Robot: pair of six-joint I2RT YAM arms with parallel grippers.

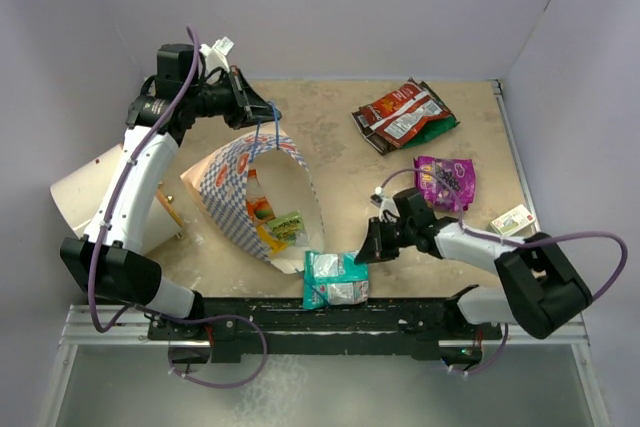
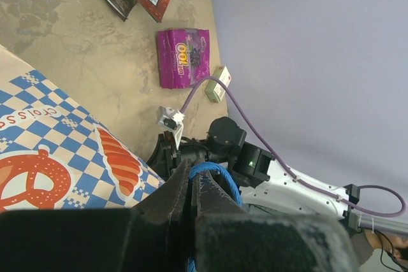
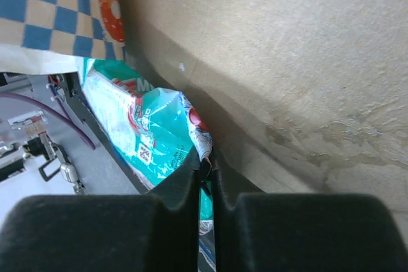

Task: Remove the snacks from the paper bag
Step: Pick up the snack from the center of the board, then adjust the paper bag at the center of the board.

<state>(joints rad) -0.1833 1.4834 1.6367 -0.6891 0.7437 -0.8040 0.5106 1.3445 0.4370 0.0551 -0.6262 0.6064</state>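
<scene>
Pinching crinkly teal packet (image 3: 146, 132), right claw (image 3: 204, 167); left claw (image 2: 193, 186) nips blue cord (image 2: 220, 176).

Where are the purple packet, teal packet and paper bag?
purple packet (image 1: 445, 181), top view, centre of its face.
teal packet (image 1: 335, 280), top view, centre of its front.
paper bag (image 1: 225, 172), top view, patterned outer wall.

The blue-checked white paper bag (image 1: 238, 179) lies on its side on the table (image 1: 330, 152), mouth gaping, its blue cord handle (image 1: 263, 123) pinched in my left hand (image 1: 248, 107), green and orange packets (image 1: 276, 227) inside, while my right hand (image 1: 362, 252) pinches the teal packet (image 1: 335, 280) just outside, the purple packet (image 1: 445, 182) and red packets (image 1: 400, 115) lying farther right.
</scene>
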